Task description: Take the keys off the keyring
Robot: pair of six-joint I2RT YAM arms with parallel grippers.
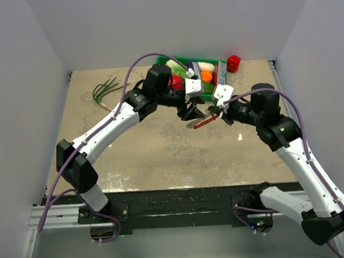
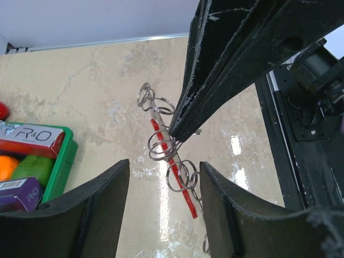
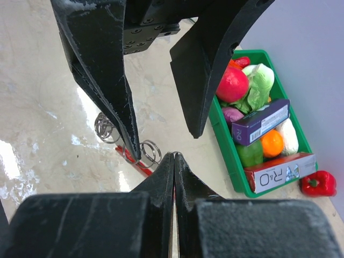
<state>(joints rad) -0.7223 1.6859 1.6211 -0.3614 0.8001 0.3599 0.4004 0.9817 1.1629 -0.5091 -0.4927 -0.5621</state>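
The keyring bunch [image 2: 161, 146] is a cluster of several thin silvery rings on a red curved tag [image 2: 183, 188]. It hangs high over the table's middle [image 1: 205, 124]. I cannot make out separate keys among the rings. My right gripper [image 2: 174, 135] is shut, its tip pinching a thin ring of the bunch [image 3: 151, 153]. My left gripper [image 2: 164, 164] is open. Its two fingers straddle the bunch from the other side, one finger [image 3: 129, 134] touching the rings beside the right gripper's tip [image 3: 173, 156]. In the top view the two grippers [image 1: 192, 111] [image 1: 213, 110] meet tip to tip.
A green tray [image 1: 179, 60] with toy vegetables and small boxes stands at the back, close behind the grippers; it also shows in the right wrist view [image 3: 226, 156]. A red pepper [image 1: 233, 62] lies right of it. Green onions [image 1: 105, 89] lie at the back left.
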